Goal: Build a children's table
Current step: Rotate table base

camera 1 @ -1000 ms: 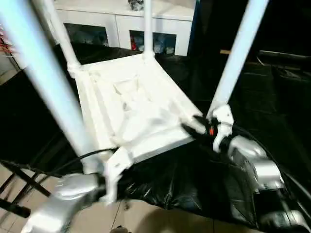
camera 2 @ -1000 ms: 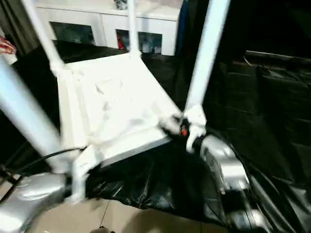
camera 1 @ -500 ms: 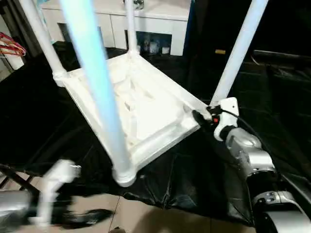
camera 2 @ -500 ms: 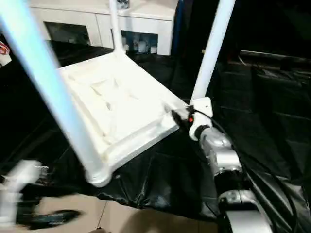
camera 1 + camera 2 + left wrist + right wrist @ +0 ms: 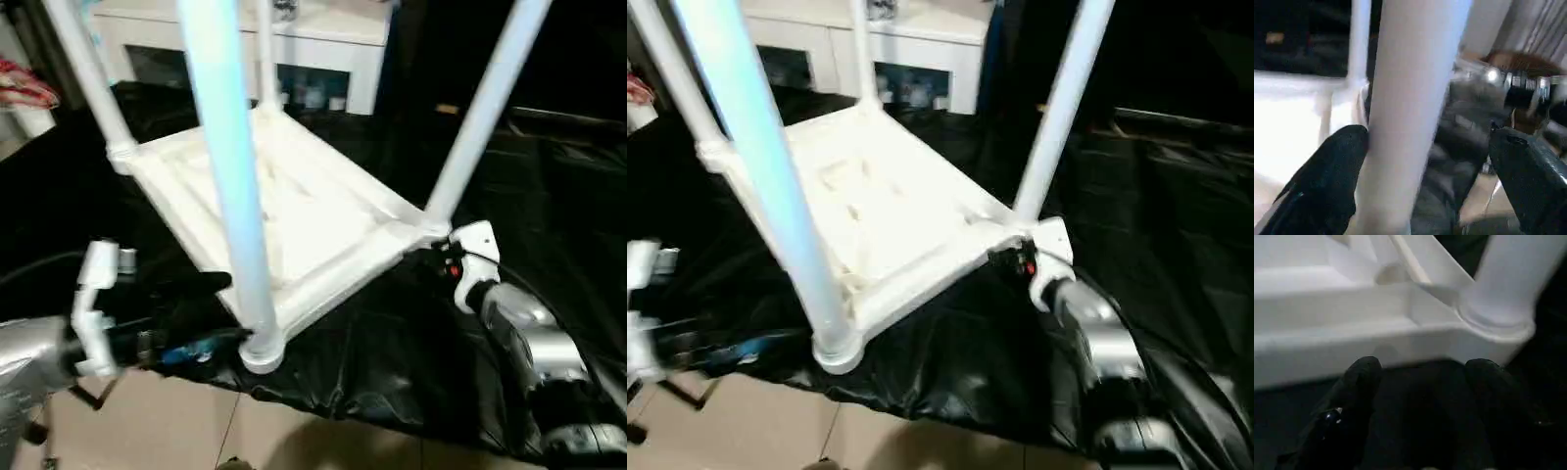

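From the left eye view, you have the children's table (image 5: 294, 211) lying upside down on the black-draped bench (image 5: 392, 362), all four legs standing in their corner sockets. The near leg (image 5: 230, 186) rises at the corner closest to you, and your left gripper (image 5: 181, 318) sits low beside its base with fingers apart. Your right gripper (image 5: 443, 262) sits at the right-hand near corner, just below the foot of the right leg (image 5: 480, 113). If you mean to seat the near leg, I judge you should close low on it, close to the socket, and push straight along its length rather than sideways, since the top can slide on the cloth.

The right eye view adds the white cabinet (image 5: 921, 49) behind the bench, and a clear look at the socket collar (image 5: 838, 348) near the bench edge.

The left wrist view shows what the head views cannot: the near leg stands between the spread fingers (image 5: 1327, 181), one touching or nearly touching it, the other well apart.

The right wrist view shows those fingers (image 5: 1359, 391) parted beneath the rim (image 5: 1352, 350), clamped on nothing I can see.
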Tool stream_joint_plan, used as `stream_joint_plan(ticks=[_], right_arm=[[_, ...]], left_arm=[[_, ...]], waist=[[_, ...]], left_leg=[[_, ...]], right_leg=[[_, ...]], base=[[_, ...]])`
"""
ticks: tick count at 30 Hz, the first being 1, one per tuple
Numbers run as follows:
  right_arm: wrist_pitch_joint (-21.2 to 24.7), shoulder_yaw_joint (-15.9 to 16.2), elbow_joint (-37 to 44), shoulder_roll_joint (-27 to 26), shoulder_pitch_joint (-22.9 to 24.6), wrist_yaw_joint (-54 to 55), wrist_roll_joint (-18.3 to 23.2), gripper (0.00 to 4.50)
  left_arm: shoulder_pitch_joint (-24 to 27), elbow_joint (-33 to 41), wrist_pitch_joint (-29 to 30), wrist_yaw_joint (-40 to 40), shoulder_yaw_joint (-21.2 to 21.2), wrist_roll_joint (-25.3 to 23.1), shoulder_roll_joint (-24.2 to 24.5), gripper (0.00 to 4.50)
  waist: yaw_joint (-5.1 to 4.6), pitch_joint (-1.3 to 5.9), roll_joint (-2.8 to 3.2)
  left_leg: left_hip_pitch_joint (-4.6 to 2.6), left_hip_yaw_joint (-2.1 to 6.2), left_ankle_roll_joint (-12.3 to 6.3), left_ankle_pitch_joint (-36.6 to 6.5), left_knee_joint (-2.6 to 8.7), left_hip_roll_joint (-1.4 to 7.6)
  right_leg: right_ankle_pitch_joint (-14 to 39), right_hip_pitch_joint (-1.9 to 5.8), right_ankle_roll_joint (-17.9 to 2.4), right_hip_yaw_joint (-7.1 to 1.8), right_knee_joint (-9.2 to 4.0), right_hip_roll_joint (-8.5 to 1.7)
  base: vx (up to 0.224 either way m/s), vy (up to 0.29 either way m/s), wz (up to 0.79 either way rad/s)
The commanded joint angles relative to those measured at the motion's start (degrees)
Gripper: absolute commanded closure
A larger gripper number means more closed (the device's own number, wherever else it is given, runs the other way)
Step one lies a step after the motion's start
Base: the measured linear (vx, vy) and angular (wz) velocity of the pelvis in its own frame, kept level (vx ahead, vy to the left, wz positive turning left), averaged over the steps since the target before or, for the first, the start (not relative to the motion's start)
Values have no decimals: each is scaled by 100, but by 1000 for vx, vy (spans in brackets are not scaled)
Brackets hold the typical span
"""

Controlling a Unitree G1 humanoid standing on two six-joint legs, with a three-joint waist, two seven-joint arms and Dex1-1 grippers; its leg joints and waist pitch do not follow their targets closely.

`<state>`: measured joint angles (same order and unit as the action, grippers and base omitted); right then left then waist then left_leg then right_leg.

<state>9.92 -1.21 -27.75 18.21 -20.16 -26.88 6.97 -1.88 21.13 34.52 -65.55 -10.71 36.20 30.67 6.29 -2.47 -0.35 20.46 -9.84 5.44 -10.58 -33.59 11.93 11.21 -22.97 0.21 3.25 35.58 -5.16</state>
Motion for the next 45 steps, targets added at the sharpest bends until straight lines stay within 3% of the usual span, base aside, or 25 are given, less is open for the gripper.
stream_joint_plan(ticks=[1,2,4,8,9,10,11,19,20,22,24,27,29,30,31,32,33,34,36,40,42,44,45], right_arm=[[49,6,146,-39,-13,133,-36,133],[59,-1,145,-56,-11,167,-38,133],[166,30,115,-190,-18,402,-94,133],[62,67,-151,-388,-179,507,-135,133],[-28,47,-412,-549,-351,537,-95,133],[-34,49,-433,-562,-366,538,-94,133],[-110,103,-692,-705,-555,549,-122,133],[-304,164,-1240,-959,-967,665,-207,133],[-386,137,-1413,-991,-1062,683,-224,133],[-434,119,-1501,-1000,-1104,687,-232,133],[-517,65,-1611,-995,-1136,770,-259,133],[-550,11,-1638,-964,-1118,804,-252,133],[-601,-56,-1627,-808,-1005,786,-257,133],[-603,-62,-1625,-792,-996,786,-258,133],[-631,-106,-1633,-694,-950,783,-267,133],[-621,-139,-1577,-597,-901,761,-269,133],[-623,-193,-1484,-457,-828,671,-269,133],[-608,-214,-1388,-377,-772,584,-252,133],[-571,-212,-1200,-237,-670,366,-218,133],[-494,-51,-617,134,-362,-468,-113,133],[-421,86,-124,453,-124,-1065,20,133],[-364,113,75,584,-39,-1272,94,133],[-250,120,308,720,56,-1508,199,105]], left_arm=[[-136,-2,-52,21,291,-89,-62,11],[-181,-22,-64,45,359,-113,-103,11],[-546,-277,-150,339,943,-453,-353,11],[-806,-462,-232,564,1301,-705,-628,11],[-976,-556,-277,623,1513,-767,-849,11],[-988,-562,-280,625,1534,-772,-864,11],[-1133,-622,-304,632,1810,-832,-1058,11],[-1627,-1089,-582,800,2717,-1158,-1839,11],[-1850,-1458,-835,946,2940,-1409,-2189,11],[-1984,-1689,-960,1025,3025,-1531,-2377,11],[-2330,-2413,-1376,1367,3150,-1903,-2791,11],[-2576,-2953,-1755,1725,3221,-2251,-2998,11],[-2861,-3617,-2302,2169,3228,-2632,-3168,11],[-2876,-3650,-2323,2191,3220,-2646,-3172,11],[-2968,-3866,-2457,2309,3162,-2732,-3197,11],[-2988,-3927,-2510,2336,3120,-2774,-3139,11],[-3006,-4039,-2591,2323,3056,-2843,-3045,11],[-2984,-4040,-2613,2295,3042,-2880,-2954,11],[-2902,-3969,-2599,2143,3013,-2862,-2788,11],[-2710,-3906,-2665,1574,2986,-2748,-2324,11],[-2642,-4053,-2729,968,3080,-2688,-1902,11],[-2643,-4143,-2800,789,3139,-2741,-1743,36],[-2661,-4243,-2876,614,3206,-2816,-1583,45]], waist=[[-3,289,-4],[-11,285,-5],[-13,293,2],[-30,309,13],[-22,321,57],[-41,316,34],[-40,323,68],[-86,361,65],[-99,355,90],[-95,342,74],[-106,332,90],[-96,355,37],[-87,362,-4],[-75,370,13],[-70,373,8],[-69,373,-21],[-60,378,-114],[-37,375,-86],[-17,371,-118],[-12,331,-91],[10,334,-23],[6,326,-36],[21,322,25]], left_leg=[[11,-25,30,-1332,437,22],[9,-19,35,-1352,444,28],[-36,-31,36,-1362,424,29],[-9,-24,45,-1227,417,22],[-11,-16,68,-1203,412,23],[-5,-17,87,-1221,414,22],[-24,-20,94,-1254,404,25],[21,-19,2,-836,355,10],[16,-27,-28,-905,347,8],[6,-37,-35,-1027,348,14],[3,-42,-52,-1090,345,9],[50,-11,-118,-936,341,10],[62,-25,-229,-770,316,0],[37,-29,-239,-765,307,6],[59,-23,-284,-684,304,5],[54,-30,-308,-677,301,8],[49,-40,-370,-639,296,17],[37,-40,-413,-610,295,30],[50,-41,-465,-563,291,33],[54,-36,-516,-785,308,46],[31,-33,-490,-861,311,53],[19,-34,-462,-939,330,62],[21,-16,-430,-964,331,51]], right_leg=[[1253,281,-938,-213,-416,-183],[1337,277,-906,-214,-426,-189],[1416,241,-855,-228,-446,-179],[1056,263,-928,-220,-409,-168],[978,270,-979,-219,-392,-181],[925,273,-1038,-212,-391,-172],[871,255,-1090,-213,-383,-171],[62,335,-1273,-202,-315,-168],[146,334,-1305,-202,-336,-173],[315,334,-1312,-207,-366,-178],[457,326,-1277,-206,-402,-176],[372,387,-1209,-203,-385,-196],[293,380,-1198,-204,-401,-191],[273,369,-1208,-208,-385,-191],[185,385,-1240,-204,-368,-199],[180,379,-1246,-204,-376,-198],[167,381,-1263,-201,-374,-197],[223,365,-1295,-201,-359,-210],[251,362,-1272,-198,-349,-216],[679,333,-1184,-193,-393,-227],[759,317,-1165,-202,-398,-223],[767,302,-1150,-205,-405,-208],[786,301,-1164,-200,-398,-214]], base=[[0,0,0],[0,0,0],[0,0,0],[0,0,0],[0,0,0],[0,0,0],[0,0,0],[0,0,0],[0,0,0],[0,0,0],[0,0,0],[0,0,0],[0,0,0],[0,0,0],[0,0,0],[0,0,0],[0,0,0],[0,0,0],[0,0,0],[0,0,0],[0,0,0],[0,0,0],[0,0,0]])
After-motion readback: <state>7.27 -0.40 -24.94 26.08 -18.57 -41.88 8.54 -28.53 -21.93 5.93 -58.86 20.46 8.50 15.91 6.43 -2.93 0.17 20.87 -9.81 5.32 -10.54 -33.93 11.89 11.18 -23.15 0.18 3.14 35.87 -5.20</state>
